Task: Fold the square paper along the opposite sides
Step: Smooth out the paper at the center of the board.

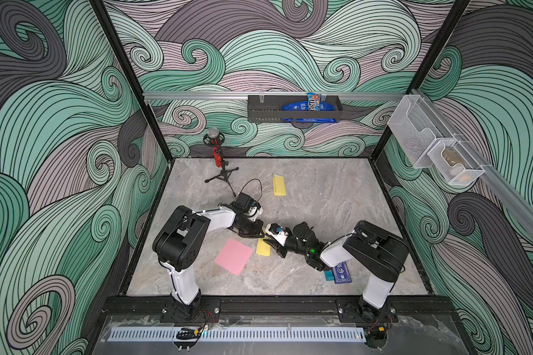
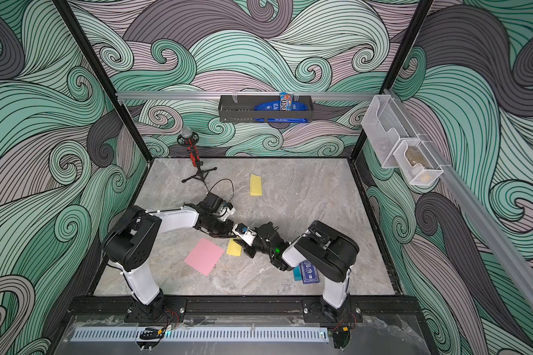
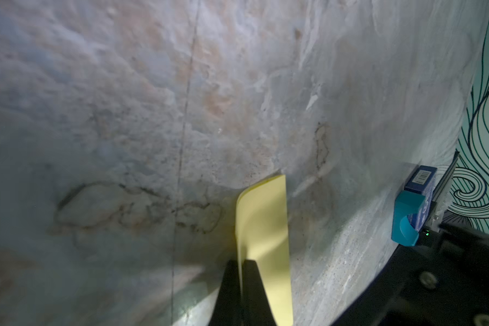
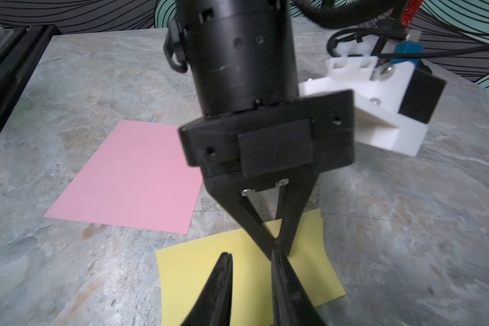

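Observation:
The yellow square paper point(image 1: 263, 247) point(image 2: 234, 247) lies near the table's middle, just right of a pink sheet. My left gripper point(image 1: 261, 235) point(image 3: 240, 263) is shut on one edge of it, and the pinched paper point(image 3: 266, 220) curves upward. In the right wrist view the yellow paper point(image 4: 187, 271) shows a second layer along its far edge. The left gripper point(image 4: 276, 242) pinches it there. My right gripper point(image 1: 270, 242) point(image 2: 241, 242) point(image 4: 251, 255) hovers low over the paper. It is open with a narrow gap, and one fingertip sits right at the left gripper's tips.
A pink sheet point(image 1: 234, 256) point(image 4: 130, 175) lies flat to the left. A folded yellow paper point(image 1: 279, 185) sits farther back, near a microphone on a tripod point(image 1: 217, 152). A blue card box point(image 1: 340, 273) point(image 3: 419, 180) and a teal box point(image 1: 329, 274) lie under the right arm.

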Robot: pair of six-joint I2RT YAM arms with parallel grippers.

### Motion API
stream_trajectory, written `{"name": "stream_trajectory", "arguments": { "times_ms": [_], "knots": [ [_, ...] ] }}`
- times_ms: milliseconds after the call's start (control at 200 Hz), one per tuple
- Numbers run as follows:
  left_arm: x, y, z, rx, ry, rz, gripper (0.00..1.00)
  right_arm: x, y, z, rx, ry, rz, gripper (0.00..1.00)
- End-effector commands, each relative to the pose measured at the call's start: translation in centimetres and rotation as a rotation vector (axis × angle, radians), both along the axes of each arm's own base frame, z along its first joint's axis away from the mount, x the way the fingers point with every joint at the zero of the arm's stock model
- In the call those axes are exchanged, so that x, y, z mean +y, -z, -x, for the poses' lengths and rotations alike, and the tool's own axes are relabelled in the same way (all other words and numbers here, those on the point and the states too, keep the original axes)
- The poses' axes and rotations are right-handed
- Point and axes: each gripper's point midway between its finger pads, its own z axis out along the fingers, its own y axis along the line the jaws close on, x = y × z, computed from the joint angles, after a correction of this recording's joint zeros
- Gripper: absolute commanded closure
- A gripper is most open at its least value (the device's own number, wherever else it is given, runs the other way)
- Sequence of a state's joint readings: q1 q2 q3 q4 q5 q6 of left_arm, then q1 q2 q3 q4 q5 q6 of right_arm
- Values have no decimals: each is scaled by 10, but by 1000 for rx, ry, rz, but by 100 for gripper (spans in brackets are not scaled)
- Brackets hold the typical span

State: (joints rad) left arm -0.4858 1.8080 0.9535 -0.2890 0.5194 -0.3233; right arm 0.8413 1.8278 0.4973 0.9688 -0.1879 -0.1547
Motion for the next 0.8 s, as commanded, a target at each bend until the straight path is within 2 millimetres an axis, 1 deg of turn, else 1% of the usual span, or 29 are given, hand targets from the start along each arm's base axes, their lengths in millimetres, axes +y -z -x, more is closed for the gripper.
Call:
{"name": "stream_trajectory", "arguments": {
  "times_ms": [0,95,230,325,375,435,610,796],
  "knots": [
    [8,5,11,23,3,-40,100,0,21,7,41,-35,54,74],
    [8,5,10,23,1,-40,100,-4,32,11,62,-39,87,74],
    [7,5,10,24,2,-40,100,-8,40,17,78,-44,111,74],
    [7,6,9,27,3,-41,85,-11,43,19,85,-44,125,74],
    [6,6,9,27,4,-39,82,-12,45,21,88,-45,130,74],
    [6,6,9,27,5,-37,80,-13,45,22,88,-46,131,74],
    [4,8,7,35,9,-34,80,-12,45,25,88,-56,137,74],
    [4,10,4,35,7,-41,86,-13,45,28,90,-62,140,74]
  ]
}}
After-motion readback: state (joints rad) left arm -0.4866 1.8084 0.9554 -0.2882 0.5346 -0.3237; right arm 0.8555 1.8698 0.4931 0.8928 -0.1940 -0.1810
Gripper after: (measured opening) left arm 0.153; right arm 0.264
